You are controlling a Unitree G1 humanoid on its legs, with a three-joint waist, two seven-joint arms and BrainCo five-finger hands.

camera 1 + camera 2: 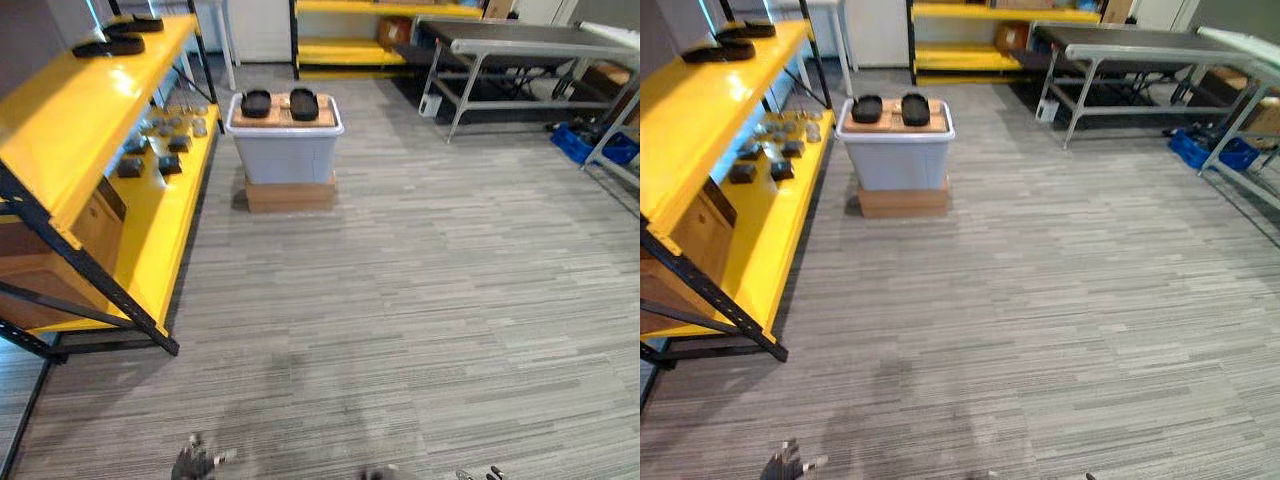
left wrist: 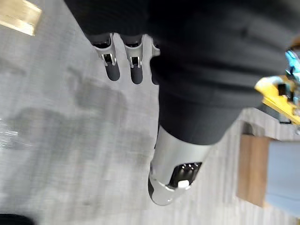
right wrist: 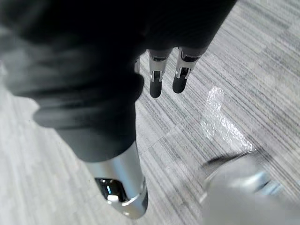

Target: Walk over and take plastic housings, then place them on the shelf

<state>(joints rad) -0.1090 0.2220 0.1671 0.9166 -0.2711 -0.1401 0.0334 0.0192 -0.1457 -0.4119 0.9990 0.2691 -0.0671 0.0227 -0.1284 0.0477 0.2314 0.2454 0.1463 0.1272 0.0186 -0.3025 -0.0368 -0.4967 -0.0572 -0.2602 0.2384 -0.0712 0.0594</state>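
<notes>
Left hand [image 1: 195, 462] tips poke in at the bottom edge of the left eye view. Its wrist view adds the rest: fingers straight, holding nothing. Right hand [image 3: 119, 173] is likewise relaxed and empty over the grey floor [image 1: 420, 320]. Upper centre, two black plastic housings [image 1: 256, 103] sit on a grey bin [image 1: 285, 155], itself on a cardboard box [image 1: 290, 192]. Upper left is the yellow shelf [image 1: 60, 120], with shelved housings [image 1: 110, 45] on its top level.

Two black plastic housings [image 1: 256, 102] — side by side atop grey bin [image 1: 285, 150]
</notes>
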